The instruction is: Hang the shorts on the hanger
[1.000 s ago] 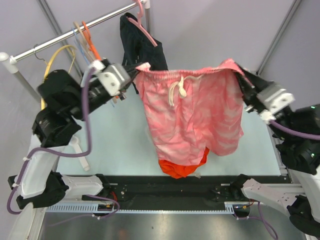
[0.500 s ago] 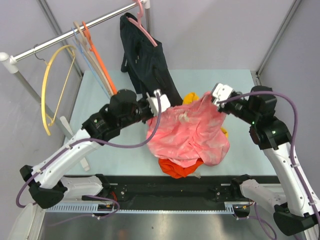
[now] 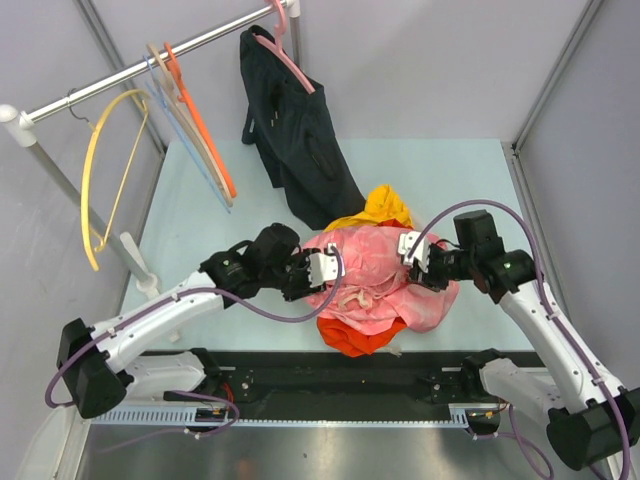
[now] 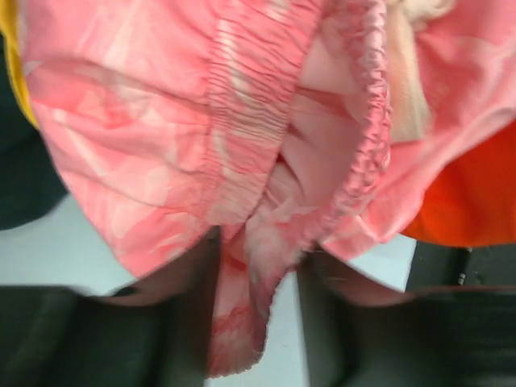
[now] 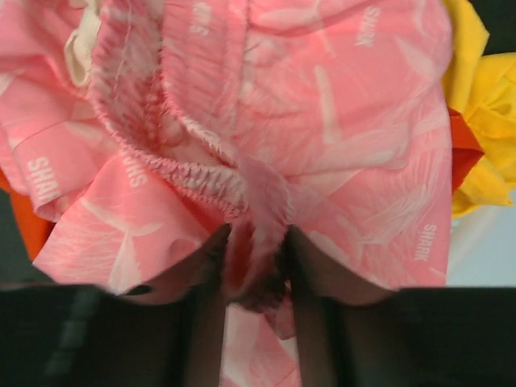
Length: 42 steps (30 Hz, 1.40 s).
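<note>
The pink shorts (image 3: 375, 275) lie crumpled on the table (image 3: 450, 170), white drawstring (image 3: 350, 298) on top. My left gripper (image 3: 325, 270) is low at their left edge. In the left wrist view its jaws (image 4: 258, 322) stand open, and a loose fold of the shorts (image 4: 161, 145) hangs between them with a gap beside it. My right gripper (image 3: 410, 250) is at their right edge, jaws (image 5: 258, 322) apart around a bunched bit of waistband (image 5: 201, 177). The yellow hanger (image 3: 95, 180) hangs on the rail (image 3: 150, 65) at far left, well away from both grippers.
An orange-red garment (image 3: 360, 335) lies under the shorts' near edge and a yellow garment (image 3: 385, 205) behind them. A black garment (image 3: 300, 150) hangs from a pink hanger (image 3: 285, 55). An orange hanger (image 3: 200, 130) hangs on the rail.
Both arms came down from holding the shorts spread in the air to the table. The shorts now lie in a heap, and both grippers' jaws have parted.
</note>
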Each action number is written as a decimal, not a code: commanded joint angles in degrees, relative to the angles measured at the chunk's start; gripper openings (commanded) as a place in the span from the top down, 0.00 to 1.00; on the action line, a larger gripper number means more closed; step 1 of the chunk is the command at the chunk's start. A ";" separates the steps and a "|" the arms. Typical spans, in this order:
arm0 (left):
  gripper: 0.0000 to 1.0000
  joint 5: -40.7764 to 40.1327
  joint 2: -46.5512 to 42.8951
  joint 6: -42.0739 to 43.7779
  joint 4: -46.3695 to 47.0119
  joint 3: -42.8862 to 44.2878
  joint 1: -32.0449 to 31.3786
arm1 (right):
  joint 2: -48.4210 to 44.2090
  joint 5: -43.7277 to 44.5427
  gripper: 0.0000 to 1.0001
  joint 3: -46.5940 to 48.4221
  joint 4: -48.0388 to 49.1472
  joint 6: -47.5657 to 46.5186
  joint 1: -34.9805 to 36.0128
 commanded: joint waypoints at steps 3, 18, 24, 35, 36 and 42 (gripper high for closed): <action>0.30 12.45 -3.88 3.19 -10.12 7.38 -0.12 | -7.27 -0.53 0.26 0.14 -0.42 3.11 0.40; 0.16 14.14 -4.48 -9.11 -18.52 49.49 16.98 | -17.65 6.50 0.00 6.11 3.63 24.21 4.62; 0.16 14.23 -13.53 -19.92 -11.57 49.59 38.35 | -15.28 6.77 0.00 6.64 6.70 26.15 4.71; 0.14 -13.71 -25.60 -20.91 -14.81 43.27 64.66 | -14.22 6.24 0.00 7.34 8.03 27.56 5.76; 0.13 -15.20 -24.90 -20.03 -15.86 42.82 64.83 | -14.14 6.41 0.00 7.52 7.85 27.47 5.94; 0.13 -22.77 -18.75 -17.38 -19.39 44.22 64.92 | -14.31 7.21 0.00 8.22 6.45 27.47 7.08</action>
